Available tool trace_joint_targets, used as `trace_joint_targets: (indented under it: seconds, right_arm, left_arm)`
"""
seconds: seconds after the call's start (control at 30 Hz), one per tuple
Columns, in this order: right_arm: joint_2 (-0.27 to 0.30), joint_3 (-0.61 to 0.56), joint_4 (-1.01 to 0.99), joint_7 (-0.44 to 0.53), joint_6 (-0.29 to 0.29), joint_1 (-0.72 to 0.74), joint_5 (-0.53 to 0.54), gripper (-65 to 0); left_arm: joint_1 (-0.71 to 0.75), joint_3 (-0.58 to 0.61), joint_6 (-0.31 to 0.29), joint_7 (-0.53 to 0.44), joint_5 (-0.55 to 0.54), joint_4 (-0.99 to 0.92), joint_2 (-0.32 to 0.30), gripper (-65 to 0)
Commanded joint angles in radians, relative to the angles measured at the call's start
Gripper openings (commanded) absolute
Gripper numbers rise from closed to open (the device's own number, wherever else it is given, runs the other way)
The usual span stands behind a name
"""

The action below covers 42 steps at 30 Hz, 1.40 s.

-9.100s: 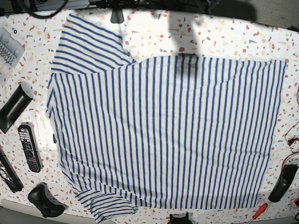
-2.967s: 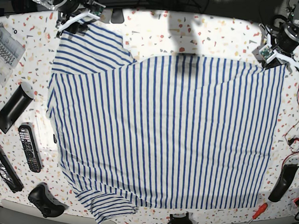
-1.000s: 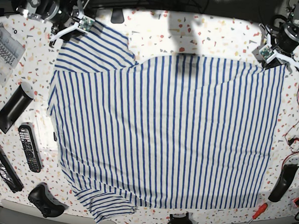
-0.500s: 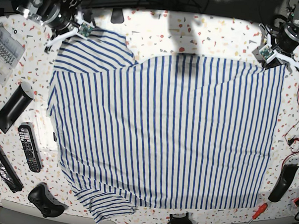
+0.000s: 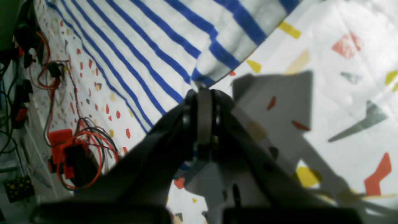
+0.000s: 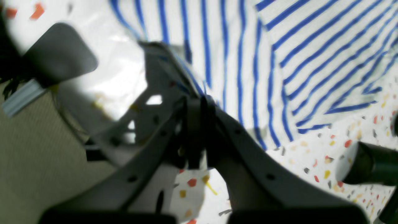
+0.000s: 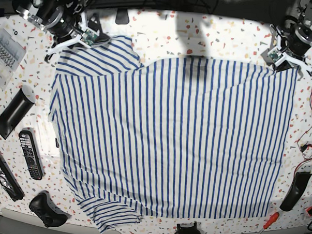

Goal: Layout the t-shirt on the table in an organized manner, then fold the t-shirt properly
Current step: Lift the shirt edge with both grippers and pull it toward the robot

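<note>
The right gripper, open a second ago, has now clamped onto the sleeve of the striped t-shirt near the far corner of the table. The left gripper stays shut on the shirt's hem corner at the opposite far corner. With both far corners pinched, the shirt, spread flat across the table's middle, looks ready for its first fold

I counted one t-shirt on one table, my two grippers, one remote, one screwdriver, one gamepad.
</note>
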Motion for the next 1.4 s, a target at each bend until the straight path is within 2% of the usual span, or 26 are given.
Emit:
trace_joint_targets:
  seconds: [0.0,0.13,0.2,0.4,0.53,0.73,0.93,1.03,1.2,1.37]
  right_arm:
    - [0.011,0.005,0.021,0.009,-0.015,0.001,0.008,-65.0]
    - [0.011,0.005,0.021,0.01,-0.019,0.006,0.039,-65.0]
    - [0.011,0.005,0.021,0.009,-0.02,0.02,0.071,-65.0]
    - [0.008,0.005,0.009,0.008,-0.072,0.132,0.169,-65.0]
    - [0.008,0.005,-0.027,0.012,-0.075,0.216,0.216,-65.0]
    - [0.008,0.005,-0.114,0.02,-0.075,0.356,0.299,-65.0]
    - [0.003,0.005,-0.216,0.023,-0.075,0.488,0.333,-65.0]
    - [0.003,0.005,-0.256,0.024,-0.075,0.541,0.38,-65.0]
    - [-0.002,0.005,-0.316,0.023,-0.074,0.616,0.381,-65.0]
    - [-0.058,0.005,-0.38,0.023,-0.074,0.686,0.38,-65.0]
  left_arm:
    - [0.008,0.0,0.001,-0.003,0.002,0.021,-0.011,-65.0]
    - [0.005,0.0,0.105,0.001,0.002,0.043,-0.011,-65.0]
    - [-0.005,0.0,0.126,0.007,0.002,0.043,-0.011,-65.0]
    - [-0.066,0.0,0.126,0.008,0.002,0.043,-0.011,-65.0]
    - [-0.127,0.0,0.126,0.004,0.0,0.036,-0.011,-65.0]
    - [-0.264,0.0,0.125,0.0,-0.142,-0.023,-0.01,-65.0]
    - [-0.361,0.0,0.125,0.0,-0.194,-0.068,-0.003,-65.0]
    - [-0.401,0.0,0.124,0.0,-0.228,-0.095,0.021,-65.0]
    - [-0.466,0.0,0.124,0.0,-0.224,-0.193,0.081,-65.0]
    - [-0.517,0.0,0.124,-0.003,-0.225,-0.264,0.111,-65.0]
